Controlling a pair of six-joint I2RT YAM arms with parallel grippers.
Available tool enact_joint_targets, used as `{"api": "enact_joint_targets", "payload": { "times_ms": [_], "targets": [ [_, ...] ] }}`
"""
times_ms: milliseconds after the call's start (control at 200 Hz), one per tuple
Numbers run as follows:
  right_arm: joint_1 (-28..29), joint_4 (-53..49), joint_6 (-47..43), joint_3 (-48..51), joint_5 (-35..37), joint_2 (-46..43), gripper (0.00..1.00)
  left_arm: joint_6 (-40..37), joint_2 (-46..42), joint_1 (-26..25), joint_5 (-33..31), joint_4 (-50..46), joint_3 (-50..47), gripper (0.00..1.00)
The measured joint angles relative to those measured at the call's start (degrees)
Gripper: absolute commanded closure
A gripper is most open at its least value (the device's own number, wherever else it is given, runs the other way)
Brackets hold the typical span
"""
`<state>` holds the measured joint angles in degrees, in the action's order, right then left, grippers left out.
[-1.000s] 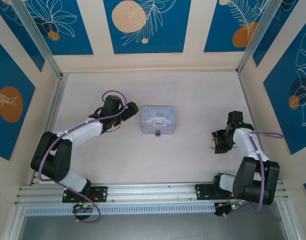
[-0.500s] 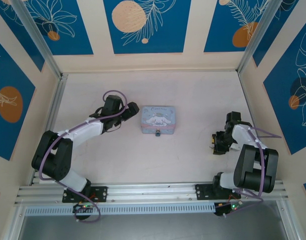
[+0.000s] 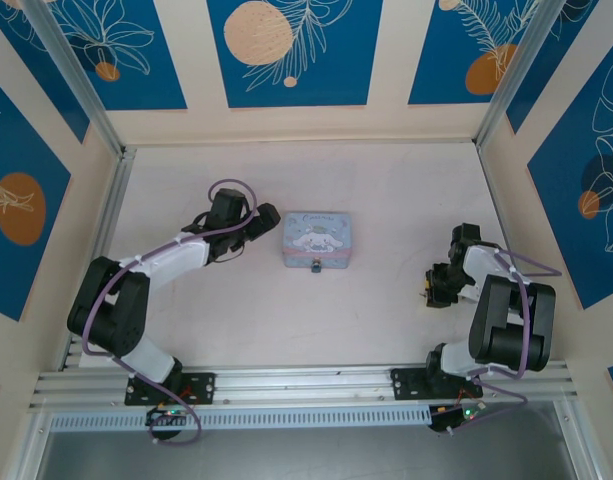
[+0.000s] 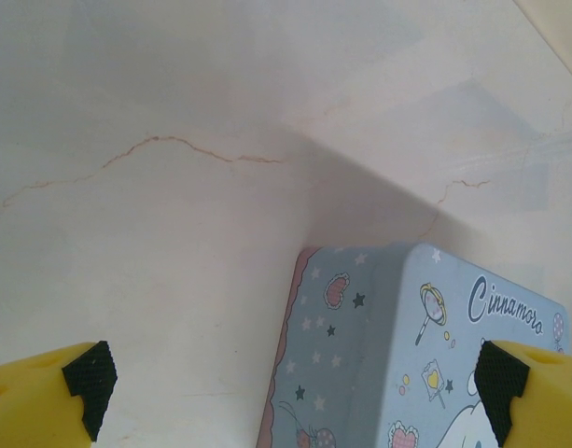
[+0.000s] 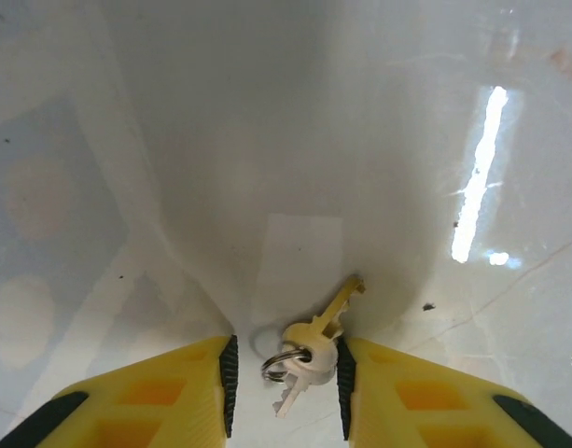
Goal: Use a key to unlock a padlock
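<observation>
Our right arm (image 3: pixel 491 290) has moved down. Key pickup: its yellow fingers (image 5: pixel 174 392) flank the pale ringed metal keys (image 5: pixel 309 350), not yet pinching; left fingers (image 4: pixel 43 383) spread. Next we squeeze, then carry toward 9 o'clock.

The top camera is looking down from above and behind the arms (image 3: pixel 166 262), taking in the whole table (image 3: pixel 386 180). The left wrist camera is sitting close over the tin (image 4: pixel 388 336), shared with the top view; the right one is facing the keys (image 5: pixel 309 353) up close.

Tiny dark padlock (image 3: pixel 316 267) against near side of tin (image 3: pixel 318 236); pale keys (image 5: pixel 309 350) bunched, well to right.
</observation>
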<state>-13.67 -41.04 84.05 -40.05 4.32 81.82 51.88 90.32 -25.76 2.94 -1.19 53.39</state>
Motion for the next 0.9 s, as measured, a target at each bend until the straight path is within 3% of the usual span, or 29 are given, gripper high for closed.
{"api": "enact_joint_targets", "payload": {
  "times_ms": [225, 330, 425, 640, 900],
  "targets": [
    [-0.1, -0.3, 0.0, 0.0, 0.0, 0.5, 0.73, -1.0, 0.0, 0.0, 0.0, 0.0, 0.0, 0.0],
    [-0.1, -0.5, 0.0, 0.0, -0.2, 0.5, 0.84, -1.0, 0.0, 0.0, 0.0, -0.2, 0.0, 0.0],
    [-0.3, 0.2, -0.2, -0.3, -0.7, 0.1, 1.0, -1.0, 0.0, 0.0, 0.0, -0.2, 0.0, 0.0],
    [1.3, 2.1, -3.7, 0.2, -1.1, -1.2, 1.0, -1.2, 0.0, 0.0, 0.0, -0.7, 0.0, 0.0],
    [12.9, 2.6, -11.1, 1.2, -2.6, -6.3, 1.0, -2.8, -1.8, 0.0, -0.1, -3.6, 0.0, 0.0]
  ]
}}
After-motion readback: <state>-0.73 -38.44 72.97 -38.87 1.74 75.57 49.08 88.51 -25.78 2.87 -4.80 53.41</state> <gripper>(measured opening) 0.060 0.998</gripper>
